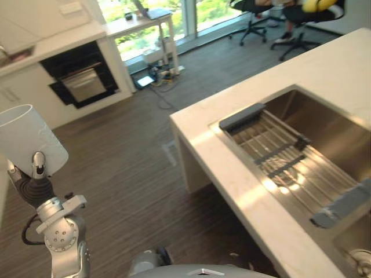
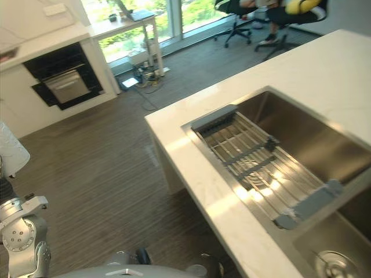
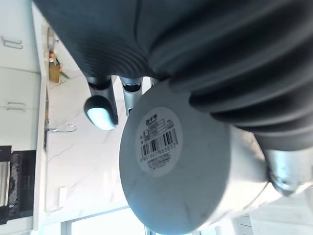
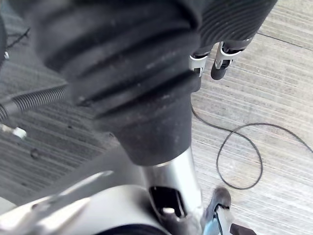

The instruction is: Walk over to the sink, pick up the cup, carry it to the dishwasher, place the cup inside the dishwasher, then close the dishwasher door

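Low at the robot's left side, the white cup (image 1: 28,138) stands upright and lifted off any surface, clamped in the left robot hand (image 1: 33,184), with one dark-tipped finger (image 1: 38,164) lying against its wall. From the left wrist view the cup's round base (image 3: 173,164) with its barcode label faces the camera, and the fingers (image 3: 101,103) curl round its far side. The right robot hand (image 4: 146,98) hangs above the wood floor (image 1: 127,168); whether it is apart or together I cannot tell. To the robot's right runs the pale counter (image 1: 232,191), well apart from the cup. Set into it is the steel sink (image 1: 333,124), and a grey-ended drying rack (image 1: 278,153) spans the basin. A round drain (image 2: 333,263) shows in the nearer basin. Across the floor, in the white cabinets, the dishwasher (image 1: 81,81) is a black opening with its steel-faced door tilted open. Beyond it a small desk (image 1: 145,20) stands by the window, and office chairs (image 1: 255,17) stand further right.
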Motion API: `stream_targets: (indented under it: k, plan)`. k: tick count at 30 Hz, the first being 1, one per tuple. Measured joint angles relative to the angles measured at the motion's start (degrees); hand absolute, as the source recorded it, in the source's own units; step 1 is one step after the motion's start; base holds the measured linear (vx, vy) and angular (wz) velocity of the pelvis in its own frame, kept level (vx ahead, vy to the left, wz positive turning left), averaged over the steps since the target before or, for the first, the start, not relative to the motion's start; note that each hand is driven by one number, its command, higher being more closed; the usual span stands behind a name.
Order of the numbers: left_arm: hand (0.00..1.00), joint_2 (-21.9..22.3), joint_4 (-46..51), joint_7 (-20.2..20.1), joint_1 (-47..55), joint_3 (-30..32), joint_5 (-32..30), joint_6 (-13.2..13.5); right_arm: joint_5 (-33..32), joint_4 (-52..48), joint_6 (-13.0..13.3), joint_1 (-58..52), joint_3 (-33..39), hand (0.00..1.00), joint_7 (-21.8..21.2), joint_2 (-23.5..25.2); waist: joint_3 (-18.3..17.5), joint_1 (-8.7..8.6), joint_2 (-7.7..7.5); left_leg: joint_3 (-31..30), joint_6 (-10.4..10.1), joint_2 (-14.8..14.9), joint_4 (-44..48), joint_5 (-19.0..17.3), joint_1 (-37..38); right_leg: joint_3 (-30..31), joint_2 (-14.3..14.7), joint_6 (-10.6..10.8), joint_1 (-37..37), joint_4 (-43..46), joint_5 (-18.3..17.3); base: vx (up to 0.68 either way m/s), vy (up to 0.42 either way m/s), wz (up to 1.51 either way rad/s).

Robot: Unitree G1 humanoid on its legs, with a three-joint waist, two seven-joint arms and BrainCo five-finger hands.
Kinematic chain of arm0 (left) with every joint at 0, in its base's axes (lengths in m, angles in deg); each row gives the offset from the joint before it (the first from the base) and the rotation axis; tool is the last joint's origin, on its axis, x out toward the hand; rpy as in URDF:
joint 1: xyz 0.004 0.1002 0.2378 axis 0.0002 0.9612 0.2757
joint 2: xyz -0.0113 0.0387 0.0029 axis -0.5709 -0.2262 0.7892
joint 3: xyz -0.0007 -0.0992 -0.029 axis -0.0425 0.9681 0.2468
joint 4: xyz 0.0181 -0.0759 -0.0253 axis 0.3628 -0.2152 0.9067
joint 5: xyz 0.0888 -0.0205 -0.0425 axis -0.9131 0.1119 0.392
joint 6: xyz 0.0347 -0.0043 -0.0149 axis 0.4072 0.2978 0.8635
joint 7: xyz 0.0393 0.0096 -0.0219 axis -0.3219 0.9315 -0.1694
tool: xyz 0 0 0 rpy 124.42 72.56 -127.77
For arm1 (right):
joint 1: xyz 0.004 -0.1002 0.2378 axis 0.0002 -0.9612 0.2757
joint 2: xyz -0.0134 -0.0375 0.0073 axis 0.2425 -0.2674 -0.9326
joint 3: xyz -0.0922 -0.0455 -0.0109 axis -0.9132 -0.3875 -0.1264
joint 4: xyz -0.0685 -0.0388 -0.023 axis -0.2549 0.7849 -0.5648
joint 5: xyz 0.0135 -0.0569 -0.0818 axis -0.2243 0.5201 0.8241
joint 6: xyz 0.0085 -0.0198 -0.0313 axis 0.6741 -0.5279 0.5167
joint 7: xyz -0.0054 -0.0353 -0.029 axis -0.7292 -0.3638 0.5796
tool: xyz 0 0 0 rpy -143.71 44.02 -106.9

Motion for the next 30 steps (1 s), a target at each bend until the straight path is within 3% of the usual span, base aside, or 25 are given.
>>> stream_targets:
  k: [2,4,6,7,9,11,12,13,15,16,17,18,19,20,21,22,23,24,25,26,27,28,30]
  plan:
    - [1.00,0.41,1.91,-0.18,-0.16,-1.89,1.61,0.04,0.76,1.71,0.17,0.53,1.55,0.00,1.28,-0.56,-0.45,-0.04,1.94,-2.06,1.38,-2.96,-5.54,2.22,-0.56,-4.33,-2.06,1.37,2.53,-0.93,0.82,-0.08,0.115,1.16]
    - [1.00,0.76,3.85,-0.58,0.03,-4.71,1.73,-0.78,0.85,2.80,0.13,0.91,1.86,0.00,1.43,-1.14,-0.85,-0.34,2.59,-1.92,1.57,-4.39,-9.76,0.95,0.00,-8.57,-1.09,1.69,6.07,-5.64,2.28,-0.04,0.093,1.60]
    - [1.00,1.00,4.79,-1.76,0.05,-7.00,1.73,-1.41,1.36,5.27,-0.04,1.68,1.52,0.00,1.98,-0.83,-1.02,0.46,1.09,1.22,3.43,-6.02,-9.33,1.47,0.12,-12.86,-2.67,1.15,8.09,-10.02,4.12,-0.03,0.111,1.51]
    - [1.00,0.95,5.40,-2.27,0.01,-8.69,1.98,-1.63,1.35,5.49,-0.14,1.71,1.22,0.00,2.48,-0.75,-1.24,1.07,0.73,4.30,3.67,-5.37,-6.17,1.59,-0.26,-15.60,-3.62,1.30,8.13,-9.70,4.41,0.01,0.067,0.97]
    - [1.00,0.90,5.41,-3.27,-1.00,-12.21,2.18,-1.96,1.24,5.67,-0.25,2.34,1.56,0.00,2.69,-0.88,-1.50,0.70,1.33,6.10,3.99,-4.79,-5.12,3.12,-0.69,-17.68,-3.04,2.38,7.97,-6.75,3.09,0.03,0.045,1.50]
    - [1.00,0.97,2.84,-4.66,-3.16,-16.65,2.49,-3.66,0.80,7.29,-1.17,4.20,1.49,0.00,3.59,-0.69,-1.10,-0.47,0.25,5.58,6.56,-6.60,-8.94,7.30,-1.74,-17.66,-0.75,1.44,9.09,-9.14,2.72,-0.08,0.031,1.80]
    - [1.00,1.24,1.07,-6.71,-4.38,-20.72,3.25,-4.69,0.45,7.53,-1.36,4.14,0.29,0.00,4.20,-0.60,-0.69,-0.50,-0.82,5.96,6.36,-7.39,-14.06,8.16,-0.89,-22.35,0.40,2.68,11.90,-10.98,3.69,-0.05,0.044,1.35]
    - [1.00,1.23,0.85,-7.35,-4.59,-21.53,3.40,-5.17,0.10,7.52,-1.36,4.15,-0.16,0.00,4.57,-0.53,-0.85,-0.40,-0.60,6.83,6.29,-7.24,-14.28,7.54,-0.36,-22.85,0.73,3.14,12.71,-10.48,3.60,-0.02,0.045,1.12]
    - [1.00,1.10,0.30,-8.66,-4.83,-23.81,3.41,-6.45,-0.73,7.50,-1.37,4.17,-0.28,0.00,5.30,0.20,-0.33,-0.57,-2.71,5.13,6.68,-8.27,-14.23,8.40,0.64,-22.99,0.00,2.38,14.32,-7.78,3.37,0.01,-0.009,0.65]
    - [1.00,0.78,-0.01,-10.04,-5.08,-26.25,3.40,-7.35,-2.64,7.47,-1.40,3.93,-0.13,0.00,5.89,0.70,-0.48,-1.00,-3.63,2.47,6.93,-9.23,-14.22,8.10,1.36,-20.63,-1.19,0.35,14.65,-3.82,3.39,0.01,-0.012,0.98]
    - [1.00,0.48,-0.66,-11.07,-5.77,-28.34,3.38,-8.05,-4.01,7.10,-1.40,3.54,0.78,0.00,5.91,1.06,-0.36,-1.07,-4.05,-0.17,6.66,-9.58,-14.21,7.65,1.87,-16.06,-2.11,-3.50,13.32,1.27,4.12,0.01,-0.013,1.28]
    - [1.00,-0.22,-2.10,-11.81,-7.19,-30.99,3.47,-8.71,-5.31,6.19,-1.41,2.37,3.30,0.00,5.25,1.30,-0.62,-1.85,-3.54,-5.68,6.55,-9.31,-14.17,7.24,2.42,-6.24,-2.56,-8.57,8.95,10.70,6.99,0.00,-0.026,1.36]
    - [1.00,-0.84,-3.87,-12.22,-8.77,-32.34,3.57,-8.71,-6.78,5.75,-1.22,2.22,5.29,0.00,4.61,2.32,-0.51,-2.70,-3.87,-10.20,4.90,-9.31,-13.34,5.47,2.46,1.95,-0.55,-8.15,6.18,14.14,3.21,0.00,-0.070,1.82]
    - [1.00,-1.72,-7.03,-12.80,-11.28,-33.79,3.81,-8.70,-8.62,4.44,-0.95,1.80,7.44,0.00,3.83,3.59,-0.40,-4.12,-4.50,-15.05,4.38,-9.32,-12.15,4.18,2.37,10.77,3.54,-6.61,5.21,12.15,-2.02,0.00,-0.060,1.71]
    - [1.00,-2.09,-8.70,-13.00,-12.43,-34.49,3.89,-8.70,-9.31,4.29,-0.54,1.46,8.49,0.00,3.43,4.46,-0.41,-4.56,-5.08,-16.61,4.18,-9.68,-11.87,3.68,2.34,13.99,5.12,-5.01,5.09,9.98,-2.79,0.01,-0.083,1.86]
    - [1.00,-2.78,-10.58,-14.06,-13.45,-35.66,3.87,-8.74,-10.58,4.38,0.21,0.85,9.80,0.00,3.21,5.65,-0.81,-4.49,-6.62,-17.69,4.02,-10.61,-12.32,3.45,2.74,18.07,6.84,-2.79,5.53,2.90,-1.41,0.02,-0.092,1.33]
    - [1.00,-2.88,-10.32,-14.48,-12.68,-36.00,3.78,-8.74,-10.54,4.60,0.45,0.50,10.39,0.00,2.71,7.83,-2.02,-3.53,-10.41,-16.09,2.84,-12.45,-14.79,2.49,4.83,18.76,5.59,-3.57,4.73,-6.25,4.42,0.03,-0.100,0.92]
    - [1.00,-3.15,-9.60,-14.36,-12.36,-35.79,3.64,-8.61,-10.52,4.52,0.67,0.51,9.85,0.00,2.29,9.36,-2.72,-2.47,-14.73,-13.06,2.36,-13.91,-12.48,-0.55,4.74,18.27,2.57,-2.73,3.84,-9.50,4.01,0.06,-0.108,0.54]
    - [1.00,-1.90,-9.82,-13.73,-12.10,-36.07,3.65,-8.62,-10.58,4.37,1.55,0.32,7.96,0.00,2.94,9.59,-2.55,-2.22,-15.88,-9.02,6.87,-9.74,9.98,-7.40,-0.85,16.18,0.96,2.47,3.81,-8.04,3.07,0.00,-0.101,0.16]
    - [1.00,0.43,-9.34,-13.76,-11.22,-37.01,3.38,-8.66,-10.58,3.72,1.64,-0.50,6.23,0.00,2.19,6.95,-3.50,-1.40,-11.41,-7.80,-1.13,-2.53,15.67,-17.50,-0.77,15.36,5.56,2.41,4.86,-10.66,3.48,-0.02,-0.060,0.07]
    - [1.00,1.15,-9.07,-13.79,-11.26,-37.17,3.38,-8.63,-10.50,3.98,1.58,-0.38,5.46,0.00,1.28,6.07,-3.23,-1.27,-10.27,-7.36,-1.13,-1.49,15.15,-18.53,-0.24,15.81,6.37,2.35,5.83,-12.18,4.44,-0.04,0.053,-0.56]
    - [1.00,0.56,-9.04,-13.72,-10.97,-37.12,3.46,-9.10,-10.49,4.25,1.08,-0.46,3.37,0.00,0.48,5.41,-3.99,-0.90,-10.23,-5.83,-1.71,-1.80,11.31,-17.38,1.22,16.11,6.42,0.88,6.54,-15.58,6.47,0.04,0.088,-0.57]
    - [1.00,-0.59,-8.84,-13.80,-12.90,-36.97,3.47,-9.77,-10.52,4.50,0.72,-0.54,1.97,0.00,0.39,6.11,-5.06,-1.76,-11.27,-4.80,-1.90,-2.02,7.97,-15.53,1.71,15.24,7.26,-0.30,8.21,-21.63,11.69,0.07,0.005,-0.40]
